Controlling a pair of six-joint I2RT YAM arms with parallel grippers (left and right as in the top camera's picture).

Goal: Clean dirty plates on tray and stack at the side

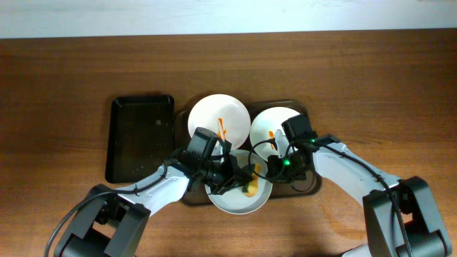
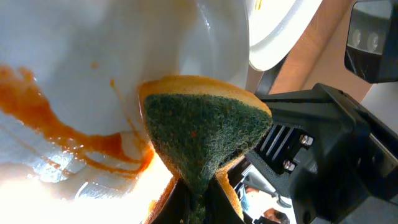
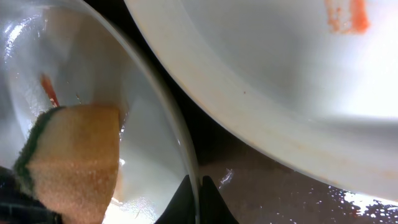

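Note:
Three white plates lie on a dark brown tray [image 1: 314,187]: one at the back left [image 1: 214,114], one at the back right [image 1: 268,123], and a front plate [image 1: 235,203] smeared with orange sauce. My left gripper [image 1: 232,178] is shut on a yellow-and-green sponge [image 2: 202,134], which presses on the front plate [image 2: 74,68] beside the orange streaks. My right gripper [image 1: 275,170] is shut on the front plate's rim [image 3: 186,168]. The sponge [image 3: 71,158] and the back right plate [image 3: 273,68] also show in the right wrist view.
An empty black tray [image 1: 139,137] lies to the left of the brown tray on the wooden table [image 1: 64,86]. Both arms cross over the front part of the brown tray.

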